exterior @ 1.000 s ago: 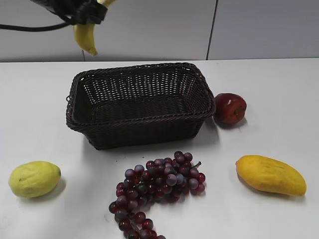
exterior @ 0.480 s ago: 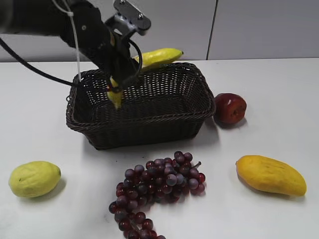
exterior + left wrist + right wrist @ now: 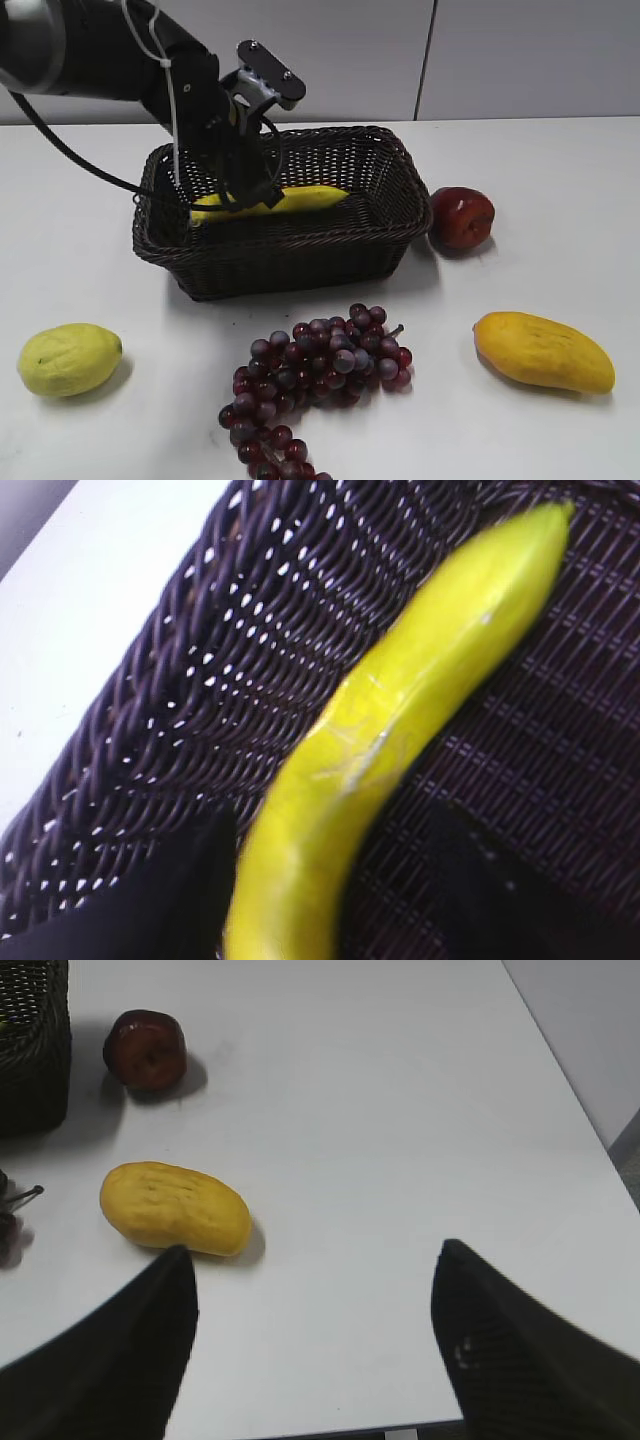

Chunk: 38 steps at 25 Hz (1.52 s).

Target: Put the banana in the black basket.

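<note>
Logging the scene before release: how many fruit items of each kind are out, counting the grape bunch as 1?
Banana: 1
Lemon: 1
Mango: 1
Red apple: 1
Grape bunch: 1
Total: 5

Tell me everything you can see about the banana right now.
The banana is long, slim, gently curved, smooth-skinned and yellow-green with a tapered tip. It lies lengthwise inside the black basket, low on the woven floor beside a sloping wall. The left gripper has a finger on each side of one end; whether it grips is unclear.
</note>
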Tool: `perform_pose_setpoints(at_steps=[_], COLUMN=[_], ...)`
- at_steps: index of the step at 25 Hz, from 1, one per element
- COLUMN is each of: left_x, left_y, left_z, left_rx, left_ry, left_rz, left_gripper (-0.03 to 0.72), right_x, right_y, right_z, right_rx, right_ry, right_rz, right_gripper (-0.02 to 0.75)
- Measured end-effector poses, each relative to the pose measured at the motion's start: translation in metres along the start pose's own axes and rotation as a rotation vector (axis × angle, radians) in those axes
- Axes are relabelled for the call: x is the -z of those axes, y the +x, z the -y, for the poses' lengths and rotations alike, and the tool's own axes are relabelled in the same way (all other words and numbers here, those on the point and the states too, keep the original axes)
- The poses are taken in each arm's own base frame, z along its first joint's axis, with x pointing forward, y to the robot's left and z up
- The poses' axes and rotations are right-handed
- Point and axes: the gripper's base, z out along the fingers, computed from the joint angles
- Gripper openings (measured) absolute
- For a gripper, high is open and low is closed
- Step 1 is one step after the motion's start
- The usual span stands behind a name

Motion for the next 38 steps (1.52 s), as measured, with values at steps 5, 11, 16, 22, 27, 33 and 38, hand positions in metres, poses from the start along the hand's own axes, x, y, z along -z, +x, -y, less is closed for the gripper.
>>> perform_pose_setpoints(at_steps=[5,11,16,22,27,33,38], left_x=[0.017,0.083,0.137,0.163,0.168,0.180,0.197], left_y=[-0.003,-0.015,-0.001,0.055,0.100,0.119,0.134], left_z=[-0.005,-0.023,-0.054,-0.095,-0.116,-0.128,-0.107], left_rx=[0.001,0.079,0.221,0.439,0.628,0.734,0.747], left_ry=[-0.017,-0.070,-0.130,-0.137,-0.072,-0.061,-0.040], left_rz=[0.015,0.119,0.124,-0.117,-0.328,-0.325,-0.323], left_gripper=[0.543,0.579,0.599,0.599,0.595,0.593,0.592], right_x=[0.000,0.000,0.000,0.000,0.000,0.000,0.000], right_y=[0.000,0.000,0.000,0.000,0.000,0.000,0.000], right_z=[0.000,0.000,0.000,0.000,0.000,0.000,0.000], right_rx=[0.000,0.000,0.000,0.000,0.000,0.000,0.000], right_ry=[0.000,0.000,0.000,0.000,0.000,0.000,0.000], right_rz=[0.000,0.001,0.001,0.001,0.001,0.001,0.001], right_gripper=[0.584,0.584,0.584,0.584,0.584,0.584,0.584])
